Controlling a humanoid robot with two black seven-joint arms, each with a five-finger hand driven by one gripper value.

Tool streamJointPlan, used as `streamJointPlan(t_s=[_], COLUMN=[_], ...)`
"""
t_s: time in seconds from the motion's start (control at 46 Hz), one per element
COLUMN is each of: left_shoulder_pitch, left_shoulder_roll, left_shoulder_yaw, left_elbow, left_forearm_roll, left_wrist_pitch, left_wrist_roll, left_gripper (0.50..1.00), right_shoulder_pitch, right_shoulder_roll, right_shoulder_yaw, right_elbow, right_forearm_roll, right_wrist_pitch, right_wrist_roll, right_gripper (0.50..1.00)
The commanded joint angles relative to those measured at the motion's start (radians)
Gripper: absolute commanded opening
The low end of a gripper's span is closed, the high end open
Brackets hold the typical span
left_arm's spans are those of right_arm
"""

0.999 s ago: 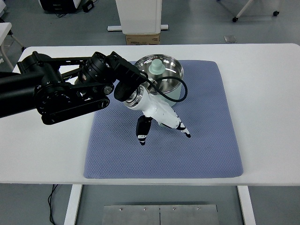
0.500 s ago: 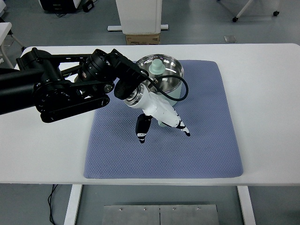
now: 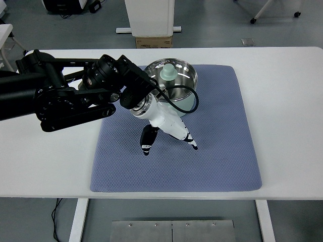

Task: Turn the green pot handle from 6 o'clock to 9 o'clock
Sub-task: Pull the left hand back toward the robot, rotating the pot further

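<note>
Lab bench w/ grey floor behind.
White table (image 3: 282, 101) on white legs; cardboard box (image 3: 153, 42) under white cabinet (image 3: 150, 16) beyond; caster-wheeled stand (image 3: 275, 11) top right; metal floor plate (image 3: 172, 230) in front.

The left hand (image 3: 169, 132) covers the pot handle at frame centre; the arm (image 3: 30, 96) is cut off at the left edge.

a white table (image 3: 282, 101) carries a blue-grey quilted mat (image 3: 222, 151).

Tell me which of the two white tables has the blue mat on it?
The big table in the middle, where the robot hand hovers over the blue mat. The other table only shows a bare corner at upper left.
</note>
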Motion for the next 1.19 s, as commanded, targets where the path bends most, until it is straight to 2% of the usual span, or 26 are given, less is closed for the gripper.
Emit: streamJointPlan(t_s=[0.0, 0.282, 0.543, 1.173], left_shoulder_pitch=[-0.003, -0.004, -0.016, -0.059], left_shoulder_roll=[0.009, 0.049, 0.085, 0.134], left_shoulder_yaw=[0.006, 0.022, 0.043, 0.097], left_elbow=[0.000, -0.015, -0.057, -0.077], left_forearm_roll=[0.000, 0.000, 0.000, 0.000], left_wrist_pitch=[0.000, 0.000, 0.000, 0.000], left_wrist_roll=[-0.001, -0.020, -0.020, -0.021], left_gripper=[1.000, 1.000, 1.000, 1.000], right_shoulder_pitch=[0.000, -0.001, 0.000, -0.001], right_shoulder_roll=[0.000, 0.000, 0.000, 0.000], right_shoulder_yaw=[0.000, 0.000, 0.000, 0.000], right_elbow=[0.000, 0.000, 0.000, 0.000], right_forearm_roll=[0.000, 0.000, 0.000, 0.000], right_wrist_pitch=[0.000, 0.000, 0.000, 0.000], right_wrist_roll=[0.000, 0.000, 0.000, 0.000], right_gripper=[1.000, 1.000, 1.000, 1.000])
